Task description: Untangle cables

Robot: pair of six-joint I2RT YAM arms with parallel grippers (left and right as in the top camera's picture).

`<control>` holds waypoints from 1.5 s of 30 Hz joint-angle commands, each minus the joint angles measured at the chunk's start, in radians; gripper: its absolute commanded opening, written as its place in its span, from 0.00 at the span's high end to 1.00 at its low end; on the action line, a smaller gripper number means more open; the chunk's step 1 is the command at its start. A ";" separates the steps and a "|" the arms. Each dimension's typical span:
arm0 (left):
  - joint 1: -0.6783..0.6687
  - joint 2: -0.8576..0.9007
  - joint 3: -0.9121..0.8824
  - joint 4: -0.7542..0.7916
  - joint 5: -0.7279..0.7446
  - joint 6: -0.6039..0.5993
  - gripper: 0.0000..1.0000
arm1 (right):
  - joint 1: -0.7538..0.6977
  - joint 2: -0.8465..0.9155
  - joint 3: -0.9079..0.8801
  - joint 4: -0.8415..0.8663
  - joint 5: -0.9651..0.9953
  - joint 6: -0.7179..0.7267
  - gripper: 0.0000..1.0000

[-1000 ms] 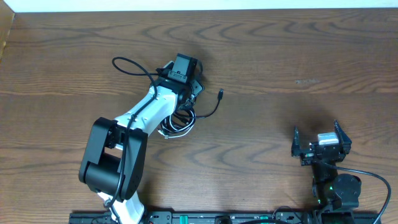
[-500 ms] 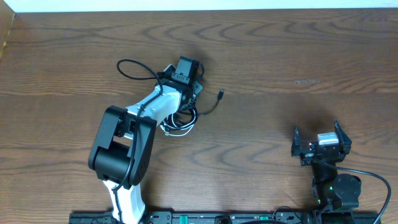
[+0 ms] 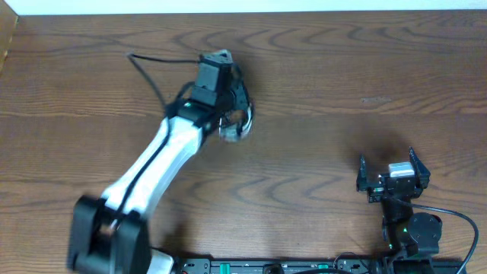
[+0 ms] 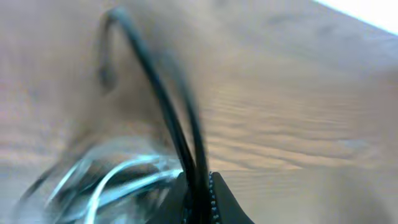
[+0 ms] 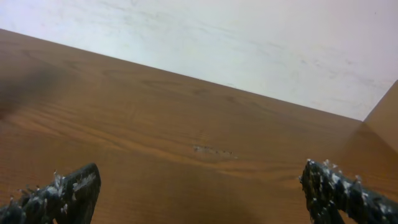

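Left arm (image 3: 163,156) now stretched straighter than before. Near right: right tool (image 3: 387,160) released, above brown wooden surface (image 3: 342,76). Far left-centre: left tool (image 4: 200,196) clenched on long thin black cable (image 4: 155,93); looped white cable (image 4: 106,186) bunched beside it, blurred.

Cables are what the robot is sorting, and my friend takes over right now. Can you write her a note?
Left gripper: shut on the black cable.
Right gripper: open, holding nothing, off to the right, away from both cables.
White cable: bunched beside the black one under the left gripper; blurry.
Done: black cable gripped.
Left: pull the two apart.
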 commanded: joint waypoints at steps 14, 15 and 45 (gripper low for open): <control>0.003 -0.130 0.011 -0.269 -0.039 0.223 0.92 | 0.007 -0.005 -0.001 -0.004 -0.010 -0.009 0.01; 0.003 -0.130 0.011 -0.288 -0.056 0.223 0.92 | 0.007 -0.005 -0.001 -0.004 -0.010 -0.009 0.01; -0.005 -0.005 0.009 -0.233 0.141 0.160 0.30 | 0.007 -0.005 -0.001 -0.004 -0.010 -0.009 0.01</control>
